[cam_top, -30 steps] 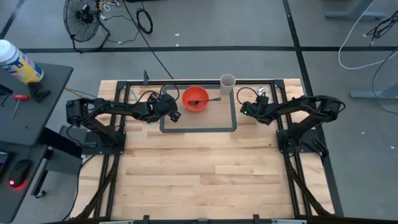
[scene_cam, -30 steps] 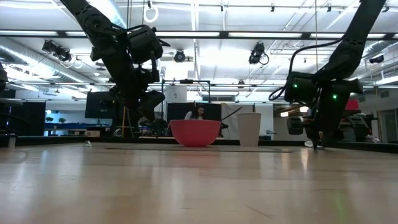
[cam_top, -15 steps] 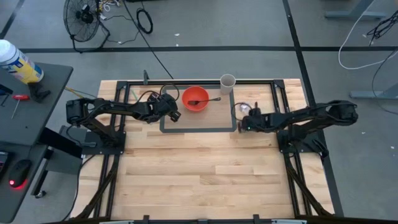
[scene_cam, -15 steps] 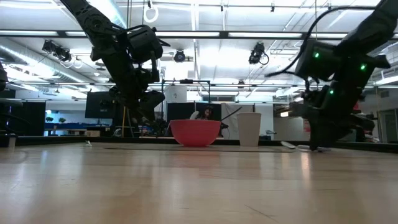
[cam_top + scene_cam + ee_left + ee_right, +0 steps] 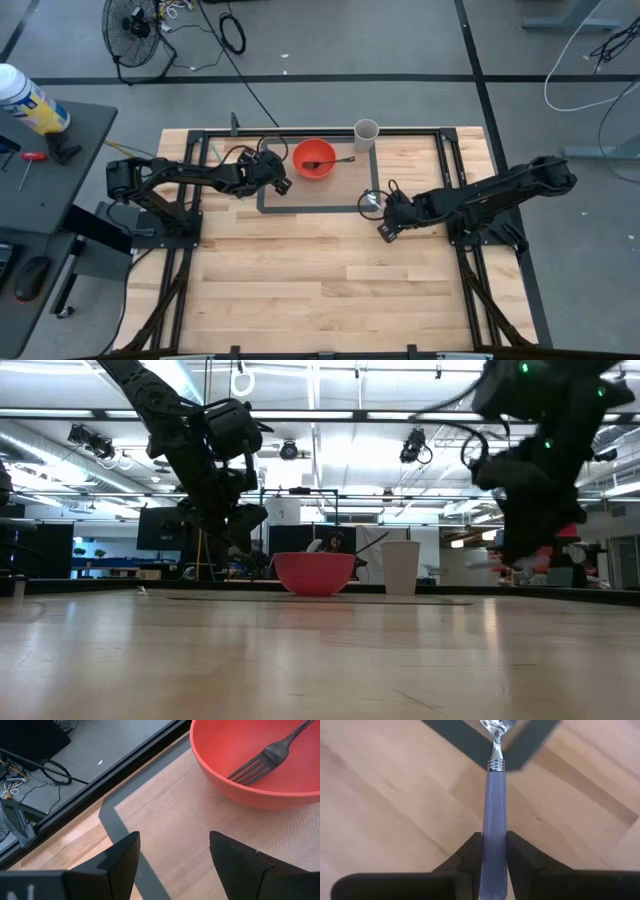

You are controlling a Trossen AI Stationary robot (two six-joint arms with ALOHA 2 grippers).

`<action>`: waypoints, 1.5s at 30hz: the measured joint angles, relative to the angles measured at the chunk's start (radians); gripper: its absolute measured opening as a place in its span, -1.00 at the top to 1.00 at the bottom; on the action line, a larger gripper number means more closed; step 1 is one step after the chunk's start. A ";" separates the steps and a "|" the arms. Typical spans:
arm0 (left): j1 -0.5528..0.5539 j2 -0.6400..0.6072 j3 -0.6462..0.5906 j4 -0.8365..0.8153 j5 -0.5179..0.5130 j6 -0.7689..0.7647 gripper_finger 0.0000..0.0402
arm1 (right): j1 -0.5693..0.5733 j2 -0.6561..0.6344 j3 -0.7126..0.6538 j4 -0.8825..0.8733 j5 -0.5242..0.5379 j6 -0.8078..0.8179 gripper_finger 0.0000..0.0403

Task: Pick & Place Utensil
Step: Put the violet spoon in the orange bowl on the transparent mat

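My right gripper (image 5: pixel 494 840) is shut on a utensil with a lavender handle (image 5: pixel 495 805) and a metal head (image 5: pixel 371 200). It is above the wood at the mat's near right corner (image 5: pixel 383 220) and raised off the table in the low view (image 5: pixel 520 555). My left gripper (image 5: pixel 172 850) is open and empty, hovering over the mat's left part (image 5: pixel 275 182) beside the red bowl (image 5: pixel 313 158). A metal fork (image 5: pixel 265 760) lies in the bowl, its handle leaning on the rim. A white cup (image 5: pixel 366 133) stands upright on the mat's far right corner. My right gripper pinches the lavender handle (image 5: pixel 495 827) between its two fingers (image 5: pixel 470 852). The handle runs along the fingers and sticks out ahead of them, with the metal collar (image 5: pixel 495 766) and head beyond. The utensil is lifted clear of the table.
A beige mat with a dark border (image 5: pixel 320 205) lies in the table's far middle and carries the bowl. Black frame rails (image 5: pixel 450 180) run along both sides of the table. Bare wood (image 5: pixel 330 290) fills the near half.
My right gripper has swung from the mat's far right side toward the table's near edge and slightly left. It has risen off the table, carrying the lavender-handled utensil along. The left arm, bowl, fork and cup have kept still.
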 joint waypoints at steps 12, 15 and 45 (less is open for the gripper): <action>0.000 0.000 0.000 -0.027 0.000 0.036 -0.21 | 0.002 0.156 0.210 -0.042 -0.052 -0.103 0.63; 0.000 -0.007 0.000 -0.062 -0.010 0.045 -0.21 | -0.010 0.221 0.336 -0.126 -0.090 -0.120 0.63; -0.020 -0.127 -0.001 -0.154 0.007 0.000 -0.21 | -0.479 0.782 1.108 -0.327 -0.430 -0.293 0.63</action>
